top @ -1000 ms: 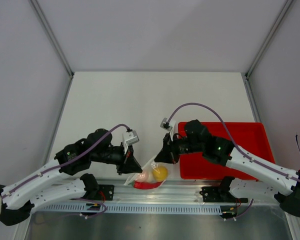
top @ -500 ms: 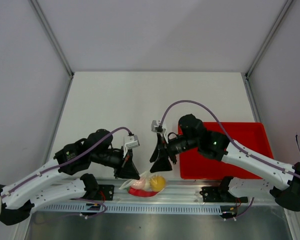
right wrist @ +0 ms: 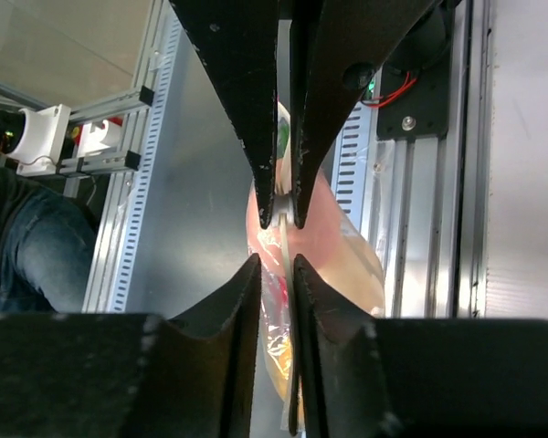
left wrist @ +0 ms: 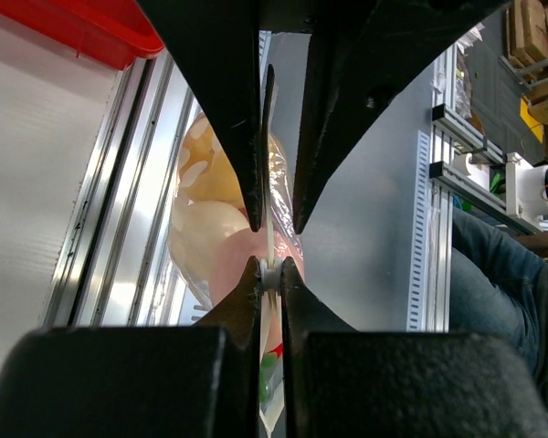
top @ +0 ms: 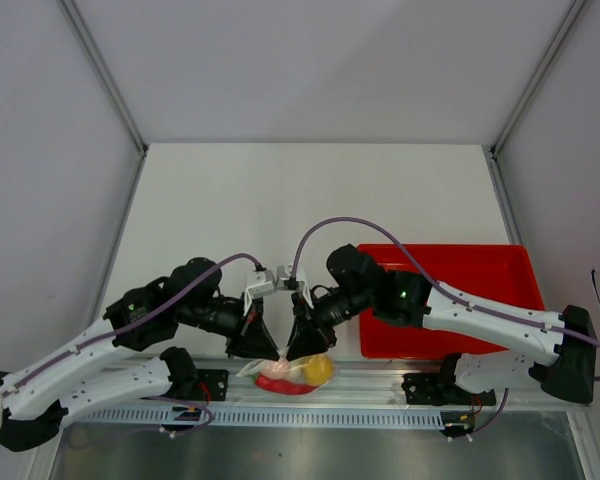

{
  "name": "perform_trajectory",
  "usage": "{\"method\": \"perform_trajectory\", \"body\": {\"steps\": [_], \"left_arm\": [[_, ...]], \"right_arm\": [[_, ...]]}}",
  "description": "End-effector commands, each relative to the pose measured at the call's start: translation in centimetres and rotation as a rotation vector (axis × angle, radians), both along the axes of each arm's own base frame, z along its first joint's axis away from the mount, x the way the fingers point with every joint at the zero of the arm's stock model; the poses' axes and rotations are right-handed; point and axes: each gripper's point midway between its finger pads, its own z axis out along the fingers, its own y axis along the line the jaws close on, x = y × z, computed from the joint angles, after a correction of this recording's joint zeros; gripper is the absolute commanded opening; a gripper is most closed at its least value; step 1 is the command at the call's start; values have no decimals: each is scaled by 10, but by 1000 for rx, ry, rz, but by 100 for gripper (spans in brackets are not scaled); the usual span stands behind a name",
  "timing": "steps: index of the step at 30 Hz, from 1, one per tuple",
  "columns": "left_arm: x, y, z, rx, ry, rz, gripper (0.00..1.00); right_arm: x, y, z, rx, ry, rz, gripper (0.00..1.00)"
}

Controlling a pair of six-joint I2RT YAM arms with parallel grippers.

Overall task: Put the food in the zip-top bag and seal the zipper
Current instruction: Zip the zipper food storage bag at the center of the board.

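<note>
Left gripper (left wrist: 270, 272) clenches the edge of the clear floppy plastic zip-top bag (top: 292, 371) hanging beneath it, rounded cream-and-yellow food (left wrist: 201, 228) inside. Right gripper (right wrist: 276, 263), jaws slightly apart astride that edge, should clamp squarely.

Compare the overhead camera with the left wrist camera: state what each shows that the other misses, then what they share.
Only the overhead view: the left arm and right arm at full length, most of the red tray and the white tabletop. Only the left wrist view: the left gripper pinched shut on the edge of the bag, the right gripper with jaws slightly apart around that edge, and a person's jeans. Both: the bag holding the food, both grippers, part of the tray.
</note>
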Motion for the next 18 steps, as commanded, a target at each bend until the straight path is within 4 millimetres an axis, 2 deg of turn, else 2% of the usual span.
{"method": "perform_trajectory", "body": {"steps": [1,4,6,8,9,14,16,18], "left_arm": [[-4,-4,20,-64,-4,-22,1],[-3,-4,19,-58,-3,-18,0],[-3,-4,18,-54,-1,-13,1],[0,-3,16,-41,-5,6,1],[2,-3,16,-39,-9,18,1],[11,-1,4,23,4,83,1],[12,-2,3,27,5,87,1],[15,-3,-2,50,8,101,1]], "right_arm": [[1,13,19,79,-45,-10,20],[6,16,20,74,-51,-52,0],[24,20,16,47,-75,-165,0],[32,17,11,27,-85,-234,0],[47,16,7,11,-122,-332,0],[84,-3,-6,-63,-213,-636,0],[87,-14,-19,-88,-194,-664,0],[101,-22,-25,-103,-172,-712,0]]}}
